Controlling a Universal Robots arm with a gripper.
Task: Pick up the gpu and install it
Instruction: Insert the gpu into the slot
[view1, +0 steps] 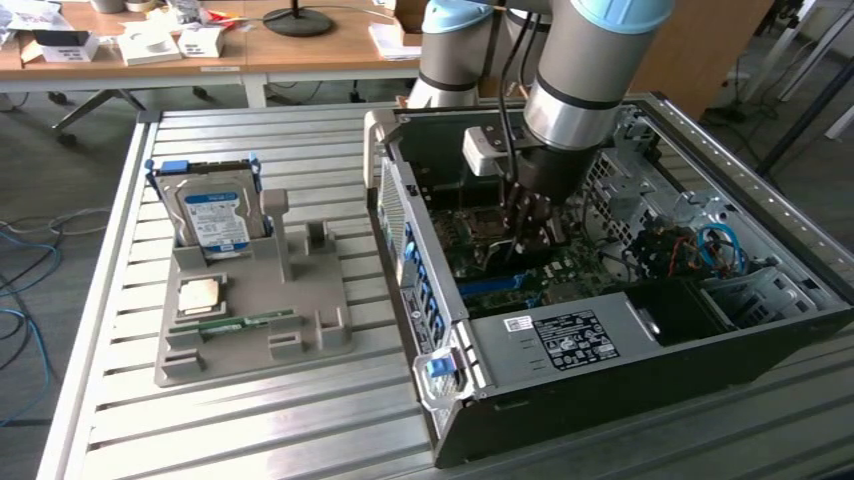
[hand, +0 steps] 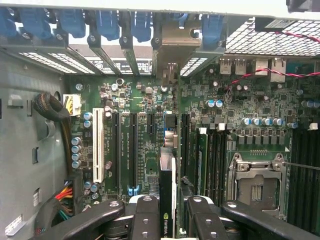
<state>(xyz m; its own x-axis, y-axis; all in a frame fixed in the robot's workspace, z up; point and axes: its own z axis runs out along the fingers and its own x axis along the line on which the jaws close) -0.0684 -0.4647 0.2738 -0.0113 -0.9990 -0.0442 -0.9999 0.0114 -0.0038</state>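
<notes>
Well, at the lower middle of the wrist view we see our pincer (hand: 172, 220) pinching the gpu (hand: 167, 192), which stands edge-on above the green motherboard (hand: 142, 95). Right of centre in the exterior view, our arm (view1: 577, 85) reaches down into the computer case (view1: 627, 390). At left in that view, the hard drive (view1: 218, 215) stands upright in the grey holder (view1: 314, 285) on the slatted surface (view1: 120, 415).

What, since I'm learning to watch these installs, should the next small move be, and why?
Probably a slow, straight nudge of the gpu toward the motherboard, checking its line against the slots. It stands edge-on over the board, amid the hand, and whether it is seated can't be told.
</notes>
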